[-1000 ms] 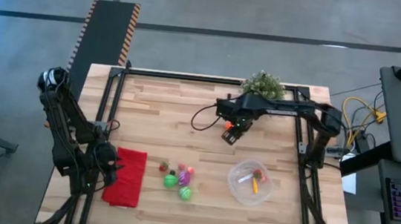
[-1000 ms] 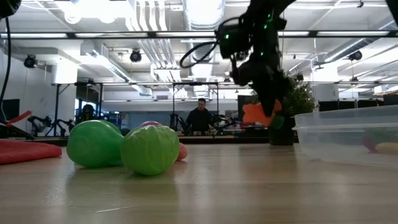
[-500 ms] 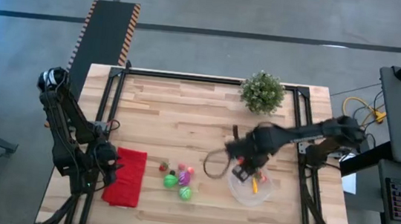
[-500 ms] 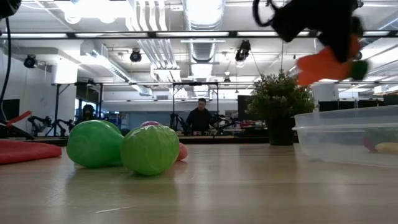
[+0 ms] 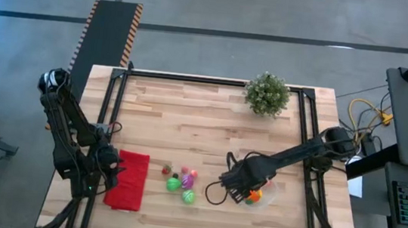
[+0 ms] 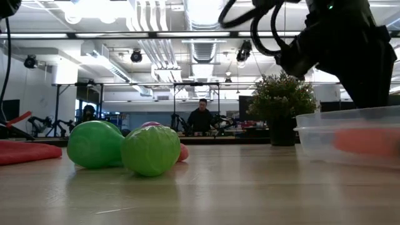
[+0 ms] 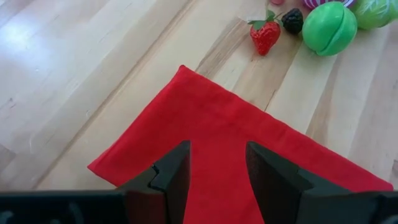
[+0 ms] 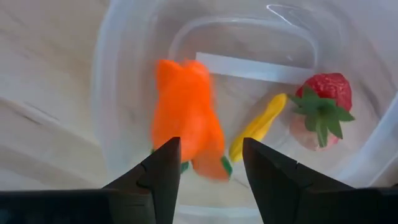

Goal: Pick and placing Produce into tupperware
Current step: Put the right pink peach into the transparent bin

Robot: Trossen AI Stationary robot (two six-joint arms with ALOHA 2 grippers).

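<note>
Robotics lab, ceiling ducts (image 6: 147, 47), other arm rigs (image 6: 44, 124), wood bench (image 5: 181, 119)

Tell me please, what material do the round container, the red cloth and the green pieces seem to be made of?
The tupperware looks like clear, glossy plastic: the table grain shows through it. The red cloth seems a matte woven fabric, soft and folded flat. The green pieces appear to be smooth moulded plastic with faint seams, though rubber is possible.

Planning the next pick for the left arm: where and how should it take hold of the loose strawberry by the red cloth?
Grip the strawberry across its broad red shoulders, just under the green leaves, coming straight down from above. It lies on its side on the table, tip toward the red cloth, and a small dark piece sits close on one side, so a low sideways approach looks likely to nudge it.
</note>
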